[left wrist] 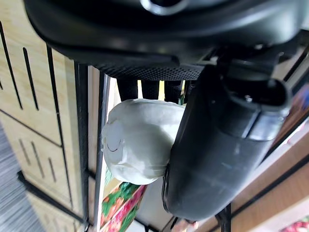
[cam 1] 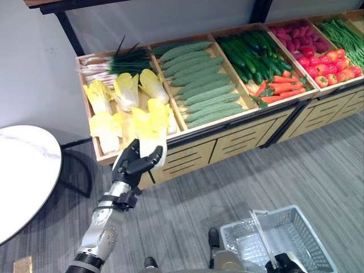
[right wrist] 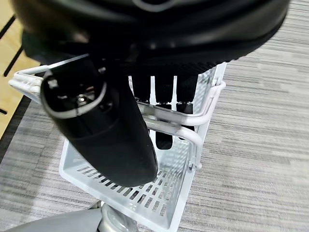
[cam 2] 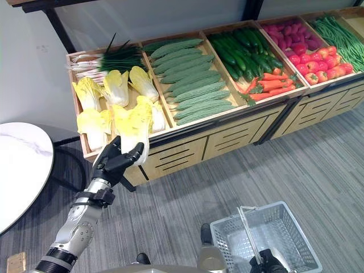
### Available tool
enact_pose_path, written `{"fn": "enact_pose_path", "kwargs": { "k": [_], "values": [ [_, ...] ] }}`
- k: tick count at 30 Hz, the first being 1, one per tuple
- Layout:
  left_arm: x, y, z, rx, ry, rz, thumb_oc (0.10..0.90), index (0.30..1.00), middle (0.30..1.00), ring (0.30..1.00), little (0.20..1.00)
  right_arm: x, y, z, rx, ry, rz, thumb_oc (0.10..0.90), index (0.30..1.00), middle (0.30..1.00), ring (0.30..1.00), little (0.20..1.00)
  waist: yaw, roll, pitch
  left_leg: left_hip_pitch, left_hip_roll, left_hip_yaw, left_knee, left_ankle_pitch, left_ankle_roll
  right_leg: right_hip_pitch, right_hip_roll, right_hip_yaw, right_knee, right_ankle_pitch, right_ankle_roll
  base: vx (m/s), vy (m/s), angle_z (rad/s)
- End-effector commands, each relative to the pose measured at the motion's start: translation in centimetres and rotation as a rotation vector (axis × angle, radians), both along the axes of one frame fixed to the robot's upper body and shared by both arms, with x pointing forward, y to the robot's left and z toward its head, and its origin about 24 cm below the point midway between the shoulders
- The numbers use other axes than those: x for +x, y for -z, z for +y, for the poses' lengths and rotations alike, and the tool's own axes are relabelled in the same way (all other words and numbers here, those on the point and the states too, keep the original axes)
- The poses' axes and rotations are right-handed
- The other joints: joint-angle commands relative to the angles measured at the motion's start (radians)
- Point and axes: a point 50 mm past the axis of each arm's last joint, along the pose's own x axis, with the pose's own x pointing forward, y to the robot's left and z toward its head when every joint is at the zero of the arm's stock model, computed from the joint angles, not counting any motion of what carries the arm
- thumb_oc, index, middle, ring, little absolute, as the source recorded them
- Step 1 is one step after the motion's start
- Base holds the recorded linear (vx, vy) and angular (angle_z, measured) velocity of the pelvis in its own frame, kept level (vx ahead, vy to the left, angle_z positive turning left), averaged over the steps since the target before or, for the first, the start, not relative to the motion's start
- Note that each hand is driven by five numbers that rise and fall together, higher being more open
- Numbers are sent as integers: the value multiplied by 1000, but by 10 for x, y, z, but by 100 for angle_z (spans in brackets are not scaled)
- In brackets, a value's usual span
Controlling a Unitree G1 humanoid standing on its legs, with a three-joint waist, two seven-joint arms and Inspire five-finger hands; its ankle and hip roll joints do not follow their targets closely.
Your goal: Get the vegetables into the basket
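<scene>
My left hand [cam 1: 132,165] is raised at the front edge of the leftmost wooden bin [cam 1: 102,156], shut on a yellow napa cabbage [cam 1: 150,128]. The cabbage's white base [left wrist: 137,145] sits between my thumb [left wrist: 217,159] and fingers. More napa cabbages [cam 1: 126,90] lie in that bin. A white plastic basket [cam 1: 296,227] hangs low at the right, near the grey floor. My right hand [right wrist: 111,140] has its fingers curled round the basket's white handle [right wrist: 193,130]. The basket looks empty.
The display shelf holds scallions [cam 1: 114,62], ridged green gourds [cam 1: 196,79], cucumbers [cam 1: 253,54], carrots [cam 1: 281,86], red apples [cam 1: 330,65] and green beans [cam 1: 347,34]. A round white table [cam 1: 23,170] stands at the left. Open floor lies between shelf and basket.
</scene>
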Motion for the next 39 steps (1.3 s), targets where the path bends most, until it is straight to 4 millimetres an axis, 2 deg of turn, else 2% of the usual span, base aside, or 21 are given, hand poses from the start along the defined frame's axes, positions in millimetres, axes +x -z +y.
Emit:
{"fn": "enact_pose_path", "kwargs": {
  "k": [1,4,6,7,10,12,13,15,16,17,19,20,24,29,30,31,34,35,36,38,39],
  "values": [
    [21,-78,-18,45,147,-380,400,300,300,300,300,7,-2,1,6,-13,-40,400,300,300,300,300,-6,-62,19,-7,-28,-59,25,-28,5,12,-101,4,110,-66,100,-59,170,3],
    [20,-87,-27,67,203,-425,400,300,300,300,300,10,-2,4,9,-19,-50,400,300,300,300,300,-17,-79,31,-4,-55,-41,12,-36,20,-25,-119,32,105,32,129,-79,146,1],
    [21,-91,-28,91,225,-444,400,300,300,300,300,16,-1,8,17,-35,-64,400,300,300,300,300,-21,-79,40,-10,-50,-23,8,-34,22,-60,-118,39,99,80,130,-107,53,-22],
    [21,-92,-27,113,232,-446,400,300,300,300,300,18,-1,11,24,-42,-67,400,300,300,300,300,-21,-75,42,-13,-44,-13,7,-33,25,-71,-117,32,111,72,130,-91,66,-47],
    [22,-91,-25,139,234,-442,400,300,300,300,300,22,0,15,32,-66,-75,400,300,300,300,300,-7,-69,42,-16,-38,22,6,-33,39,-55,-115,-15,190,-8,117,-94,123,-52],
    [21,-89,-24,142,225,-434,400,300,300,300,300,25,-1,15,28,-76,-79,400,300,300,300,300,11,-56,39,-12,-33,30,9,-47,41,-26,-120,-73,278,-81,112,-88,149,-42],
    [19,-88,-20,143,203,-425,400,300,300,300,300,29,-2,14,19,-87,-85,400,300,300,300,300,29,-54,33,-12,-29,69,10,-42,50,-3,-122,-124,358,-122,102,-126,83,-38],
    [18,-87,-17,139,186,-418,400,300,300,300,300,32,-2,14,17,-90,-88,400,300,300,300,300,38,-55,28,-13,-24,96,10,-36,53,10,-120,-146,394,-137,99,-108,27,-33],
    [17,-86,-14,141,175,-414,400,300,300,300,300,35,-3,14,15,-94,-94,400,300,300,300,300,45,-60,21,-17,-23,110,10,-32,50,27,-110,-159,381,-141,99,-86,-71,-57],
    [15,-86,-7,146,148,-410,400,300,300,300,300,38,-4,15,14,-109,-103,400,300,300,300,300,64,-75,9,-13,-18,147,11,-21,41,74,-104,-202,301,-147,99,-36,-85,-80],
    [14,-86,-6,148,143,-413,400,300,300,300,300,37,-4,14,10,-108,-99,400,300,300,300,300,67,-77,5,-8,-13,164,13,-13,34,96,-94,-213,257,-158,96,-1,-130,-102],
    [13,-87,-4,143,137,-417,400,300,300,300,300,34,-3,13,9,-100,-90,400,300,300,300,300,66,-75,-2,-4,-5,180,17,3,21,120,-72,-217,200,-186,88,21,-201,-105],
    [12,-84,-6,123,132,-409,400,300,300,300,300,24,-4,6,-1,-70,-79,400,300,300,300,300,44,-60,-2,4,18,191,21,43,-10,165,-38,-229,127,-219,65,17,-164,-59],
    [13,-83,-12,118,154,-405,400,300,300,300,300,14,-6,-3,-17,-25,-74,400,300,300,300,300,23,-44,5,4,40,188,23,71,-30,177,-19,-233,124,-241,48,12,-118,-8],
    [14,-82,-12,116,157,-402,400,300,300,300,300,11,-6,-4,-18,-12,-73,400,300,300,300,300,13,-39,8,4,49,191,24,79,-36,175,-14,-229,129,-247,44,0,-227,-13],
    [18,-86,-21,107,188,-416,400,300,300,300,300,1,-8,-11,-35,19,-65,400,300,300,300,300,-9,-18,21,-2,79,186,48,95,-56,177,9,-217,142,-278,20,-12,-273,-5],
    [21,-91,-28,104,213,-439,400,300,300,300,300,-2,-9,-16,-45,51,-69,400,300,300,300,300,-12,-13,45,-49,120,141,161,96,-85,181,28,-189,141,-298,-6,-25,-212,7],
    [21,-93,-30,112,225,-452,400,300,300,300,300,0,-11,-20,-56,62,-66,400,300,300,300,300,-1,-10,60,-76,123,64,215,88,-89,181,36,-160,144,-308,-15,-79,-84,-22],
    [21,-94,-31,116,231,-463,400,300,300,300,300,7,-13,-24,-68,47,-69,400,300,300,300,300,13,-1,72,-101,108,-15,222,100,-72,165,43,-144,147,-293,-22,-82,5,-57],
    [18,-92,-30,117,213,-461,400,300,300,300,300,15,-16,-29,-93,36,-68,400,300,300,300,300,52,-3,70,-144,51,-225,183,57,-48,141,30,-75,145,-278,-12,-35,42,-94],
    [18,-91,-27,122,195,-456,400,300,300,300,300,18,-17,-28,-90,39,-80,400,300,300,300,300,56,-7,70,-137,51,-263,151,40,-40,132,26,-45,146,-271,-6,28,52,-114]
  ]
}}
